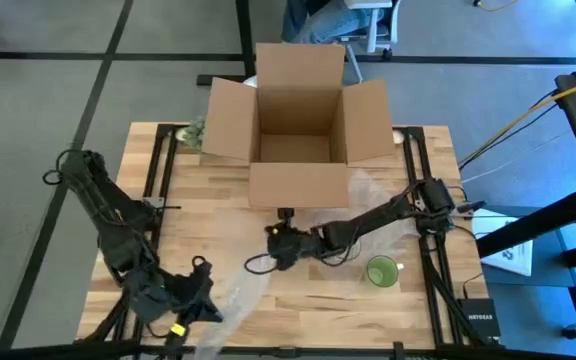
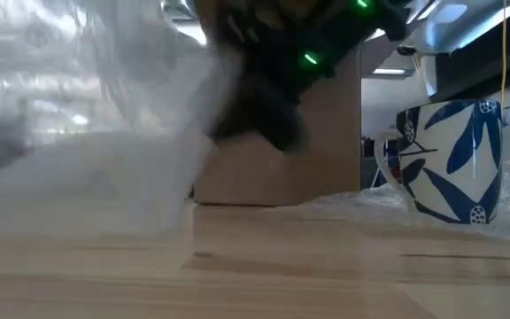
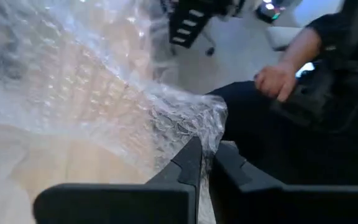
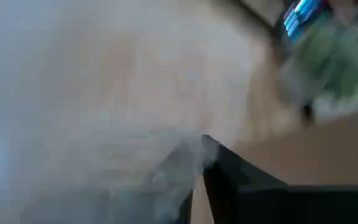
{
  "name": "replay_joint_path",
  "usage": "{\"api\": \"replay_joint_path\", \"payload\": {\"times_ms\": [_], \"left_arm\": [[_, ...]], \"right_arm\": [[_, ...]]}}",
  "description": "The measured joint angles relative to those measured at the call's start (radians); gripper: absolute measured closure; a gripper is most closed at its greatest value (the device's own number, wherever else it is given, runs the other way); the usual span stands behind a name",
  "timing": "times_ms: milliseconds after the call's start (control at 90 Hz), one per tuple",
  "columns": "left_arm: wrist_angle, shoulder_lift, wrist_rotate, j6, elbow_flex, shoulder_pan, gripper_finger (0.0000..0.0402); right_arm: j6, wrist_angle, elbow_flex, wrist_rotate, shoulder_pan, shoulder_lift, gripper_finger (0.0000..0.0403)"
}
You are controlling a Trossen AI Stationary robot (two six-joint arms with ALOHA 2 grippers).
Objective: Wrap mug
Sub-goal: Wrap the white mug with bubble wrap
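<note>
The high camera is looking straight down on the whole worktop [image 1: 298,290]. The low camera is sitting at worktop level, facing the cardboard box [image 2: 277,173], which both are sharing. Wrist cameras are pressing close against bubble wrap [image 3: 104,93].

The mug [image 2: 454,159], at the right of the low view, is seen as white with a dark blue leaf pattern and small dotted circles; from above its interior [image 1: 382,271] is noted as green. The bubble wrap [image 3: 92,87] is recorded as clear with whitish glints. The cardboard box [image 1: 298,120], upper centre of the high view, is plain brown. The table [image 1: 298,310] is pale wood, edged by black rails. The floor is grey with dark lines.
</note>
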Motion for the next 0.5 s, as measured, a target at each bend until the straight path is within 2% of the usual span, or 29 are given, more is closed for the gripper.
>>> {"api": "replay_joint_path", "payload": {"times_ms": [222,400,500], "left_arm": [[-0.010,0.087,0.075,0.073,0.000,0.119,0.0401],[0.001,0.146,0.100,0.101,0.000,0.231,0.0397],[0.042,0.185,0.201,0.101,0.000,0.295,0.0376]], "right_arm": [[0.279,-0.452,0.000,-0.024,0.050,-0.102,0.0283],[0.391,-0.564,0.001,-0.091,0.110,-0.198,0.0207],[0.438,-0.609,0.001,-0.090,0.138,-0.245,0.0179]]}}
